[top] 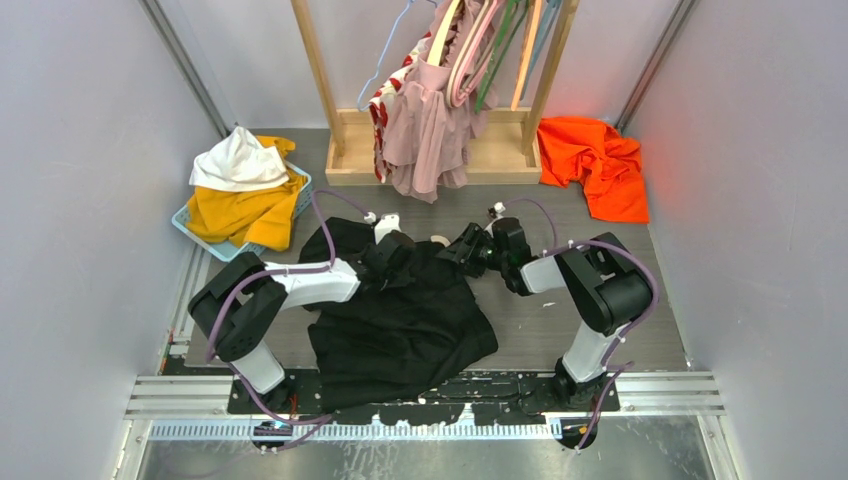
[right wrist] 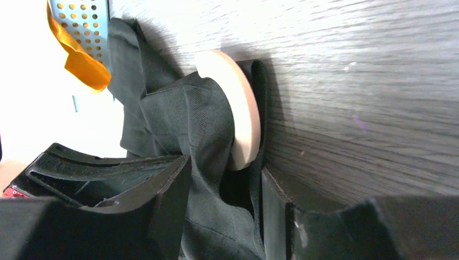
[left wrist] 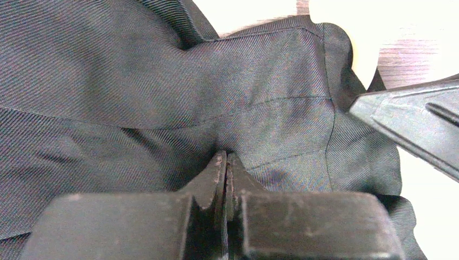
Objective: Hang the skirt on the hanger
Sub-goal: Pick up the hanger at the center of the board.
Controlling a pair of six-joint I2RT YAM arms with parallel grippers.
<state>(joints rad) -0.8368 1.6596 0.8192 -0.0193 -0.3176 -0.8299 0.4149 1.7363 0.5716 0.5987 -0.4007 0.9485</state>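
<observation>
Overhead, the scene is being lit evenly. From the left wrist, the table [left wrist: 417, 54] is being blown out white at 1 o'clock, while the weave of the skirt [left wrist: 162, 97] is being rendered sharply. From the right wrist, glare is being thrown at 9 o'clock.

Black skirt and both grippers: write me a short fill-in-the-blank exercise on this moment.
1. The left gripper is ___ on a fold of the black skirt.
2. The right gripper is ___, with skirt fabric between its fingers.
3. Right of the wooden rack lies a garment coloured ___.
4. The blue basket holds a white cloth and a ___ one.
Missing words: shut; open; orange; yellow.
</observation>
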